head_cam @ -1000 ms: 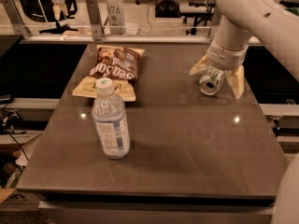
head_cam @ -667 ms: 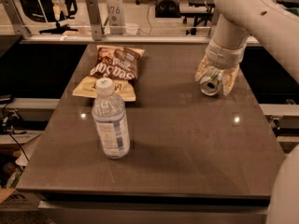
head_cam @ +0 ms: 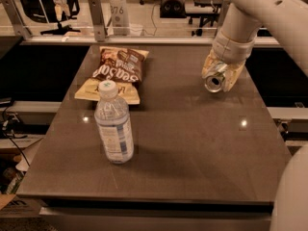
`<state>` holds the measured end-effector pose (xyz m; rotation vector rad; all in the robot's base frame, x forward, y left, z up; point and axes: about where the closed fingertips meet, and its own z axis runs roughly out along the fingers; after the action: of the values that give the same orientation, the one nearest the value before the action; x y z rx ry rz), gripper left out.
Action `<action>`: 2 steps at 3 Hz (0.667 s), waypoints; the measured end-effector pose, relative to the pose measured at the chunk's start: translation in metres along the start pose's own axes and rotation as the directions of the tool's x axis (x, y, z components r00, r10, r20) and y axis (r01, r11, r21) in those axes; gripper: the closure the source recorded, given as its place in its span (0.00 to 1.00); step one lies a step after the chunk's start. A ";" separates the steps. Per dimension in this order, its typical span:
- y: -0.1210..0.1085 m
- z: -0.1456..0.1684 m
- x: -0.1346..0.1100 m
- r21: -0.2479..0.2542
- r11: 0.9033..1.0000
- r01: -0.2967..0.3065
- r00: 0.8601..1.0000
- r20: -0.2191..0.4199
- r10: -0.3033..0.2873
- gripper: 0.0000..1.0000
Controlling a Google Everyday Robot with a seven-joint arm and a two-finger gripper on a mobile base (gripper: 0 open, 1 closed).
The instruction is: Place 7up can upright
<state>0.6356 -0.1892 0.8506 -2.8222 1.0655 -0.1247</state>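
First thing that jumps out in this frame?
The end effector at the far right of the table, clamped on the 7up can, which is tilted with its silver end facing the camera. Next, the upright water bottle at front left, with a brown chip bag behind it, yellow at one end.

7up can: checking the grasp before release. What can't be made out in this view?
Camera view:
Can label: hidden by the hand closed around it, far right of table; only one end shows.
Can touching table or not: unclear.
Chip bag: partly covered by water bottle.
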 end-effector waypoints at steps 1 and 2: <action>-0.008 -0.023 -0.005 0.059 0.987 -0.148 0.988 0.043 0.146 1.00; -0.017 -0.051 -0.019 0.117 0.940 -0.321 0.943 0.129 0.306 1.00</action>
<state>0.6263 -0.1683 0.9033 -2.4688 1.4054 -0.0111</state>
